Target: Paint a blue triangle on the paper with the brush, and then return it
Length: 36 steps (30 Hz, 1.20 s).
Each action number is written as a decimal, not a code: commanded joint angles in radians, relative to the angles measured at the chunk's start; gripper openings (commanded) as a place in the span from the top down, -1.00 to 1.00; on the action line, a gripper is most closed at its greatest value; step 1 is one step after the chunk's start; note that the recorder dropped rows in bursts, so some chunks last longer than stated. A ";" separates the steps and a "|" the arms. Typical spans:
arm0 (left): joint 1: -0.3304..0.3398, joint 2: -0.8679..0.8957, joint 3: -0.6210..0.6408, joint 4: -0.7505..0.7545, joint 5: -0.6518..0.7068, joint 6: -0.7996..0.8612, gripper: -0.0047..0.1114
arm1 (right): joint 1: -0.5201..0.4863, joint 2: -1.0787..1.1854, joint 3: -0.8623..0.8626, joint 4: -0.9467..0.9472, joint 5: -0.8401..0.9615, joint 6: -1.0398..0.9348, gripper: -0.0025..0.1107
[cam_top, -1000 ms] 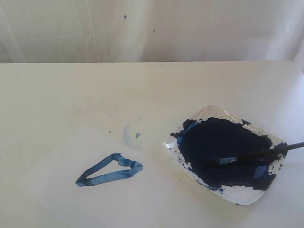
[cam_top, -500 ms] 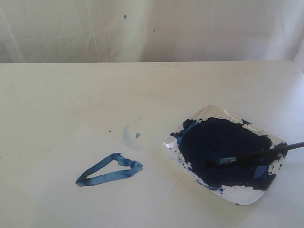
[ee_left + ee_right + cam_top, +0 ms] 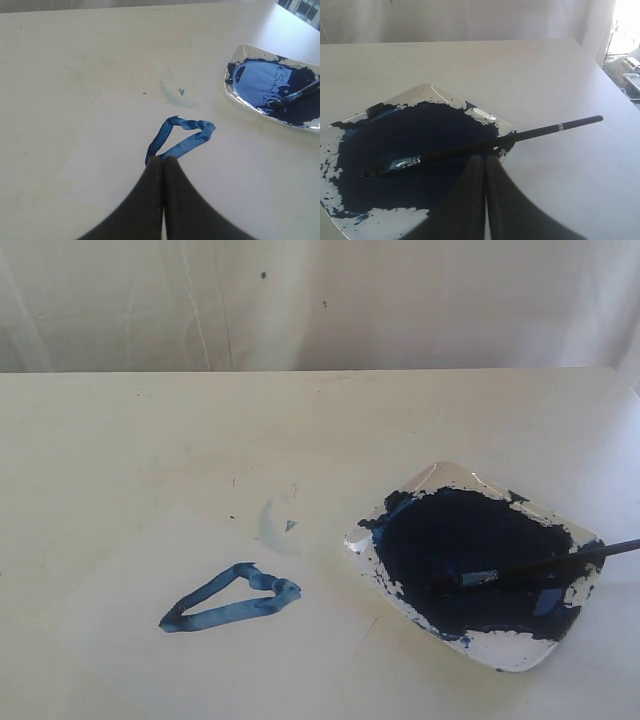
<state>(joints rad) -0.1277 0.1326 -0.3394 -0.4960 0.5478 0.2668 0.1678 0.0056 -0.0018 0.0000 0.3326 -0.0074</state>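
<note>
Nothing has shifted since a moment ago. The brush (image 3: pixel 545 564) lies in the paint tray (image 3: pixel 520 660), its tip in the navy paint and its handle over the rim. The blue triangle (image 3: pixel 230 602) sits on the paper (image 3: pixel 130 640). The left gripper (image 3: pixel 162 160) and right gripper (image 3: pixel 484 159) are both pinched closed and empty.

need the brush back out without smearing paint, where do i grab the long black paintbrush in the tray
Grip the long black paintbrush on its bare handle end, which overhangs the white paint tray's rim on the right of the exterior view. Come down from above, across the handle: the bristle end lies in the dark blue paint; the overhang is clean.
</note>
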 commanded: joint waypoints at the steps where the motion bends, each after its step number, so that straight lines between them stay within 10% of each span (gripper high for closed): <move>1: -0.002 -0.004 0.003 -0.016 0.002 -0.001 0.92 | 0.003 -0.006 0.002 0.000 -0.002 0.007 0.95; 9: -0.002 -0.004 0.008 -0.007 0.002 -0.001 0.92 | 0.003 -0.006 0.002 0.000 0.003 0.007 0.95; 17: 0.006 -0.005 0.152 0.416 -0.079 -0.001 0.92 | 0.003 -0.006 0.002 0.000 0.003 0.007 0.95; 36: 0.059 -0.133 0.339 0.453 -0.362 0.006 0.92 | 0.003 -0.006 0.002 0.000 0.003 0.007 0.95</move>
<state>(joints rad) -0.0739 0.0045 -0.0065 -0.0379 0.1965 0.2726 0.1678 0.0056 -0.0018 0.0000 0.3381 0.0000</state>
